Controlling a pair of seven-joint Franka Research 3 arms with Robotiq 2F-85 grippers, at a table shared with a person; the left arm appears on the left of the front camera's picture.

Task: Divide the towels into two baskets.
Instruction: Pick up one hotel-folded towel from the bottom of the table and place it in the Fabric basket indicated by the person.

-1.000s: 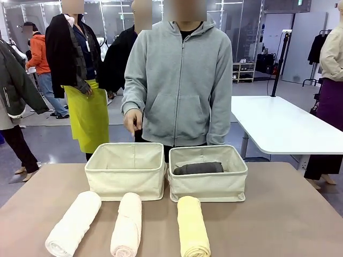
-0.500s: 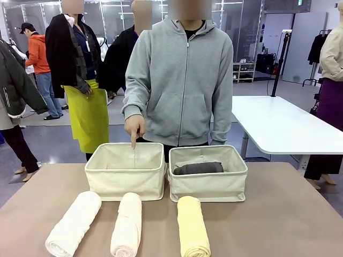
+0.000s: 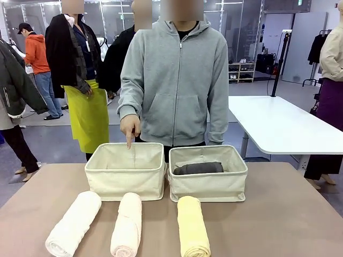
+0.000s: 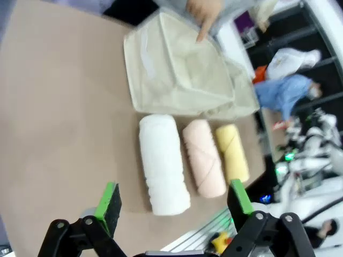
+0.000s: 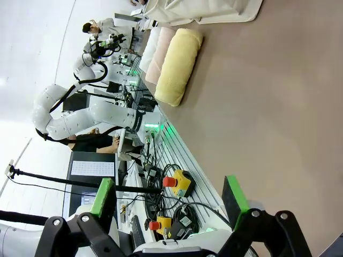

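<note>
My left gripper (image 4: pixel 174 199) has its green pads (image 4: pixel 109 199) spread wide with nothing between them. It hangs above the table, with the white rolled terry towel (image 4: pixel 163 163) lying lengthwise ahead of the gap. My right gripper (image 5: pixel 169 194) is spread and empty too, off to the side over the brown tabletop (image 5: pixel 278 107). Beside the white roll lie the cream rolled towel (image 4: pixel 203 158) and the pale yellow rolled towel (image 4: pixel 232 152). Beyond them stand the two cream canvas baskets. The left basket (image 3: pixel 126 179) looks empty, and the person's hand (image 3: pixel 130 126) points a finger down into it. The right basket (image 3: pixel 209 187) holds the dark grey rolled towel (image 3: pixel 198 168). I judge the white roll is mine to take. I should come down across its middle and close firmly enough that it does not unroll, then lift well over the soft rim and keep clear of that finger
</note>
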